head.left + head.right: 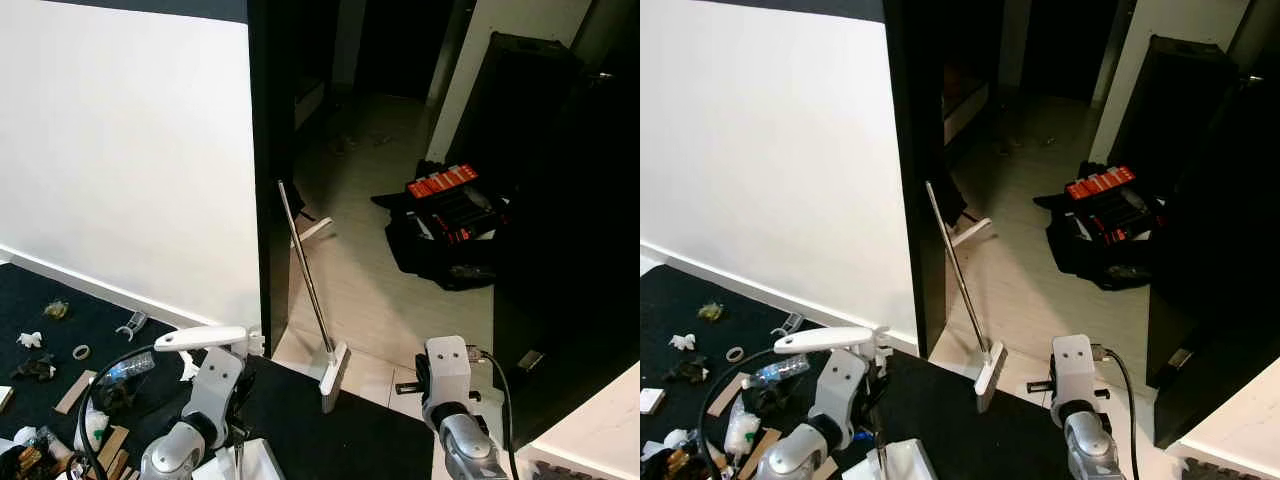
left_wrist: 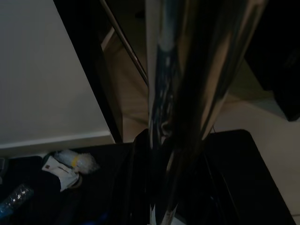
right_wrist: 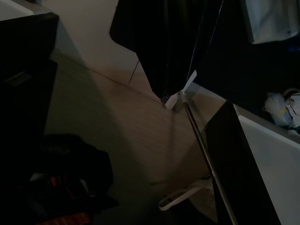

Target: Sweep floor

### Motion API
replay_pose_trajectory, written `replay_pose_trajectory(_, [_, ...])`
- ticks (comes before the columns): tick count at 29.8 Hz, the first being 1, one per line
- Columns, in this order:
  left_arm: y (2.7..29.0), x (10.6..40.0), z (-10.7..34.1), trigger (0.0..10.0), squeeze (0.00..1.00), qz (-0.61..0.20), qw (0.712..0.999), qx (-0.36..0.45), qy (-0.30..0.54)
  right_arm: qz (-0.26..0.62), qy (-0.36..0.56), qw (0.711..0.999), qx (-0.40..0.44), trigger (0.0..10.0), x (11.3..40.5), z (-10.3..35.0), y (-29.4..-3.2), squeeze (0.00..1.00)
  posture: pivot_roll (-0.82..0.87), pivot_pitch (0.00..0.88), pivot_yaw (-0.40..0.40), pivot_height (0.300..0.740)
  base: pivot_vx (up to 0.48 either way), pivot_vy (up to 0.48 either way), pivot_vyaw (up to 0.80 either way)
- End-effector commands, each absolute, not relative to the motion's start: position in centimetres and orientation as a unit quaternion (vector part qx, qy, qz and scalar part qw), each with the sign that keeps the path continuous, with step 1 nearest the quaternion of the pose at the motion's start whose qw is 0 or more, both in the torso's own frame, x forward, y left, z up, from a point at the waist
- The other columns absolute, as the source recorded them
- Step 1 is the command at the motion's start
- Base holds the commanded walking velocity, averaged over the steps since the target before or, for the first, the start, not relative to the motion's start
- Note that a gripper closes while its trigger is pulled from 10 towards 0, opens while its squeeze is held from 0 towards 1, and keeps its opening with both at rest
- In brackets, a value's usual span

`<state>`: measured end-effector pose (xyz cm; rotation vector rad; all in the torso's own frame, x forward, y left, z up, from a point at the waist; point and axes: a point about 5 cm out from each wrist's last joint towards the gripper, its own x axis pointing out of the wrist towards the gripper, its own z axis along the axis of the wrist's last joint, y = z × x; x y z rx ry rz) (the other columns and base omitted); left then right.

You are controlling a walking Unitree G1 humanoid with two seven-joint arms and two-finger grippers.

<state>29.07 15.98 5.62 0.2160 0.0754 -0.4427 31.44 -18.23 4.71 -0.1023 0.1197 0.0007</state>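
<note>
Silver-handled broom [image 1: 308,275] with white head, leaning against black door frame [image 1: 270,170], head at edge of black mat [image 1: 300,420] on pale tile floor [image 1: 370,290]. Fingers' state: cannot tell, both arms. Left arm [image 1: 205,400], right arm [image 1: 450,400] low in foreground. Litter [image 1: 50,345] scattered on dark carpet; black bag [image 1: 450,225] farther back.

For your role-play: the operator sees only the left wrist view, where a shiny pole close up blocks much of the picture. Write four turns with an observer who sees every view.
Operator: That thin pole behind, where does it end?
Observer: It is the broom; its white head rests on the pale floor at the edge of the black mat.
Operator: Anything past the doorway?
Observer: A black bag with red-topped items on it lies on the floor there.
</note>
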Motion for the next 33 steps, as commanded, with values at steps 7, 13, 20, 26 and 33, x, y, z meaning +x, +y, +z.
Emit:
replay_pose_trajectory(7, [16.5,29.9,5.9,10.0,0.0,-0.209,0.97,0.122,0.027,-0.009,0.07,0.996,-0.046,10.0,30.7,4.0,-18.7,0.0,-0.05,0.161,-0.038,0.74,0.0,0.0,0.0])
replay_pose_trajectory(13, [16.9,30.4,5.5,10.0,0.0,-0.199,0.972,0.117,0.044,-0.01,0.069,0.996,-0.048,10.0,30.6,4.0,-19.0,0.0,-0.07,0.171,-0.042,0.74,0.0,0.0,0.0])
replay_pose_trajectory(20, [16.3,30.8,5.8,10.0,0.0,-0.202,0.974,0.099,0.035,-0.012,0.069,0.996,-0.05,10.0,30.5,3.9,-19.1,0.0,-0.07,0.171,-0.04,0.74,0.0,0.0,0.0])
replay_pose_trajectory(26, [16.1,30.8,5.7,10.0,0.0,-0.205,0.973,0.102,0.033,-0.01,0.068,0.996,-0.048,10.0,30.6,4.0,-18.9,0.0,-0.06,0.163,-0.037,0.74,0.0,0.0,0.0])
replay_pose_trajectory(33, [16.2,30.8,5.4,10.0,0.0,-0.203,0.973,0.103,0.038,-0.01,0.068,0.997,-0.047,10.0,30.6,4.0,-18.8,0.0,-0.07,0.161,-0.037,0.74,0.0,0.0,0.0])
